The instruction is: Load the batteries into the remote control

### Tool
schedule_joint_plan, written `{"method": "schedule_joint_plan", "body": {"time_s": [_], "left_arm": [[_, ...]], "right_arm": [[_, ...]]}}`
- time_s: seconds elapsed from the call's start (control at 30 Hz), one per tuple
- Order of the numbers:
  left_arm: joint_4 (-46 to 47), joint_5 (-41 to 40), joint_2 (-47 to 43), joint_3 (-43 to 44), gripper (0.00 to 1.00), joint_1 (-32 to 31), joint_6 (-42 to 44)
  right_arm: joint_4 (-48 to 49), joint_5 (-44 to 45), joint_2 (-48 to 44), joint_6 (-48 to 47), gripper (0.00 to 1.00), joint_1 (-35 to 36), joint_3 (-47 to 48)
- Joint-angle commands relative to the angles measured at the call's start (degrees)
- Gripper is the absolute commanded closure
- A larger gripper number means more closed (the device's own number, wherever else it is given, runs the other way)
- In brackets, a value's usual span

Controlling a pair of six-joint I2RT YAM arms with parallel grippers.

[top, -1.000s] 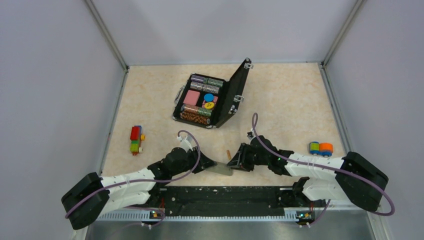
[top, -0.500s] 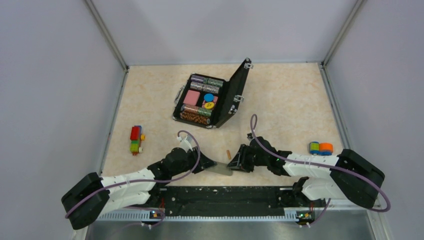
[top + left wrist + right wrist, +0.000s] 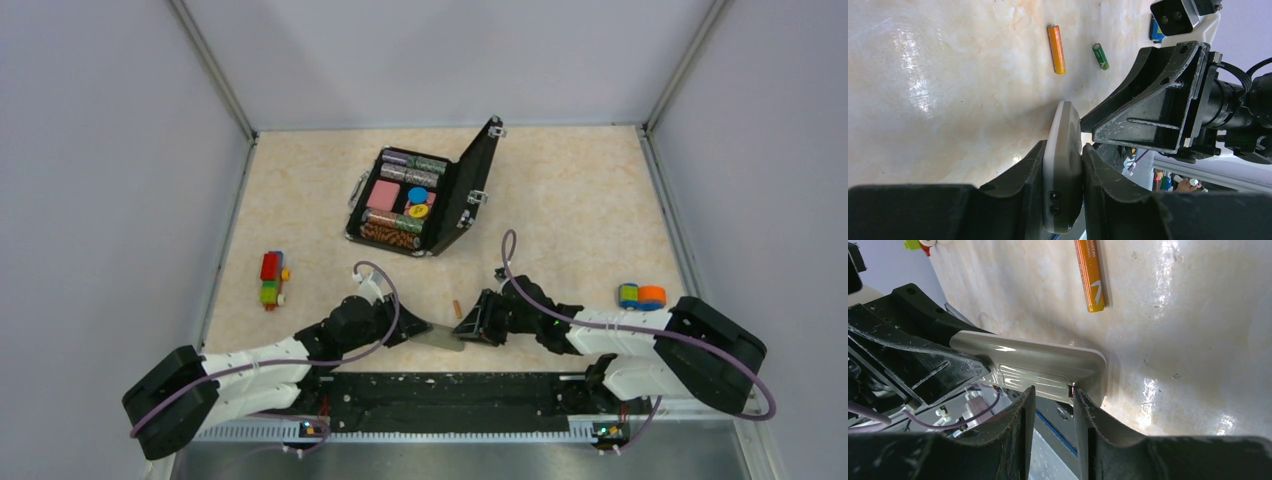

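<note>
My left gripper [image 3: 424, 331] is shut on the remote control [image 3: 441, 338], holding it roughly flat just above the table near the front. In the left wrist view the remote [image 3: 1064, 125] is clamped between the fingers [image 3: 1023, 170]. My right gripper [image 3: 468, 327] meets the remote's free end. In the right wrist view its jaws [image 3: 1050, 394] stand a narrow gap apart with nothing between them, the tips against the grey back cover [image 3: 1033, 371]. The orange-brown battery [image 3: 458, 309] lies on the table just beyond [image 3: 1089, 275] [image 3: 1056, 49]. The green battery [image 3: 1100, 56] lies beside it.
An open black hinged case [image 3: 474, 188] with rolls of chips stands at the back centre. A multicoloured block toy [image 3: 271, 279] lies at the left. A blue and orange toy [image 3: 642, 296] lies at the right. The black base rail [image 3: 450, 392] runs along the near edge.
The right arm has edged slightly left toward the remote. The left arm and the remote have not moved.
</note>
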Motion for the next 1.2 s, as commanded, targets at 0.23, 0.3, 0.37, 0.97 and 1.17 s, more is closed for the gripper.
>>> {"method": "schedule_joint_plan", "body": {"time_s": [0.23,0.3,0.37,0.97,1.17], "left_arm": [[-0.64,-0.31,2.85,-2.03,1.0,-0.3,2.22],[-0.56,-0.2,3.25,-1.87,1.0,-0.35,2.3],[-0.29,0.0,3.87,-1.85,1.0,-0.39,2.32],[1.26,-1.33,6.44,-1.36,1.0,-2.59,0.34],[-4.62,-4.97,3.89,0.24,1.0,-3.34,0.7]], "right_arm": [[18.19,-2.55,3.12,3.99,0.66,0.82,-6.54],[21.73,-2.95,3.08,4.29,0.66,0.75,-7.5],[24.84,-3.14,3.12,4.66,0.66,0.84,-8.44],[54.58,-5.88,11.34,8.31,0.7,0.83,-11.88],[56.91,-5.83,10.85,8.73,0.7,0.82,-10.5]]}}
